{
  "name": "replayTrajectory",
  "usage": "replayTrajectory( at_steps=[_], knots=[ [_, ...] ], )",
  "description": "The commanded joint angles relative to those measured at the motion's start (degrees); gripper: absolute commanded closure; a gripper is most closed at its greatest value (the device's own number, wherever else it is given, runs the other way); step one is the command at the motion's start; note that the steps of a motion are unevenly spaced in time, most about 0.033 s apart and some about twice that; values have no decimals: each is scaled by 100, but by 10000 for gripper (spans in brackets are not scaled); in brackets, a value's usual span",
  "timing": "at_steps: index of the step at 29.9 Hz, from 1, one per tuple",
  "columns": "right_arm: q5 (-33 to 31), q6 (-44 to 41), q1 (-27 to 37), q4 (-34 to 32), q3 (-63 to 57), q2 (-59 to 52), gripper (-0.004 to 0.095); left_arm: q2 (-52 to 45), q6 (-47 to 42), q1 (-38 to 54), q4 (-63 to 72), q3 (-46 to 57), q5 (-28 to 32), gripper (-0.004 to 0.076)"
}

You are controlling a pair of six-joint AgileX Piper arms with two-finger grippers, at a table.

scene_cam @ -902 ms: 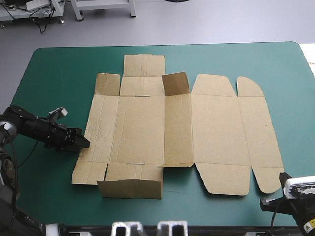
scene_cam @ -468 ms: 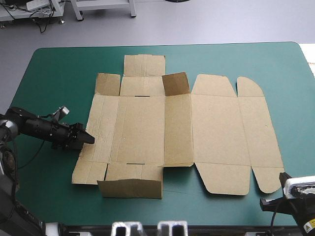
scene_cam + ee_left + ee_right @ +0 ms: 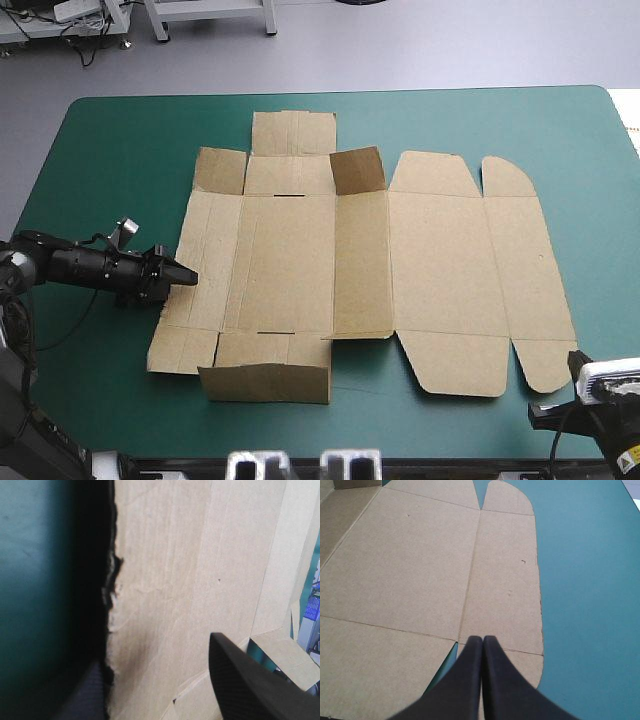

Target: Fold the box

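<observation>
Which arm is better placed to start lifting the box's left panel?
Left. The left end effector is open, with the left edge of the box between its fingers. The right end effector is shut over the near right corner.

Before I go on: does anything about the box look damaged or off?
Yes: the left edge of the box is ragged and crumpled, as if torn, just where the left gripper reaches it with fingers open. The rest of the sheet looks clean.

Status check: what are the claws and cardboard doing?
Left gripper open, astride left edge of box. Right gripper shut, above its near right corner. Mostly flat, nothing blocking.
</observation>
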State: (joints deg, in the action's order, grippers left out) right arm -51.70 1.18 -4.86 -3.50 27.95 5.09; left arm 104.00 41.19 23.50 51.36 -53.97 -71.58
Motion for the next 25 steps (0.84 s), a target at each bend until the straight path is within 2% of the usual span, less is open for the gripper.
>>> replayTrajectory(
  at_steps=[1, 8, 10, 13, 15, 17, 25],
  knots=[
    [386, 35, 52, -62, 126, 105, 917, 124, 18, -178, -256, 261, -297, 297],
    [386, 35, 52, -62, 126, 105, 917, 124, 107, -178, -205, 364, -297, 299],
    [386, 35, 52, -62, 126, 105, 918, 124, 107, -178, -205, 364, -297, 325],
    [386, 35, 52, -62, 126, 105, 917, 124, 107, -178, -205, 364, -297, 449],
    [386, 35, 52, -62, 126, 105, 917, 124, 107, -178, -205, 364, -297, 572],
    [386, 35, 52, -62, 126, 105, 917, 124, 107, -178, -205, 364, -297, 729],
    [386, 35, 52, -62, 126, 105, 918, -69, 56, -185, -205, 140, -297, 734]
  ],
)
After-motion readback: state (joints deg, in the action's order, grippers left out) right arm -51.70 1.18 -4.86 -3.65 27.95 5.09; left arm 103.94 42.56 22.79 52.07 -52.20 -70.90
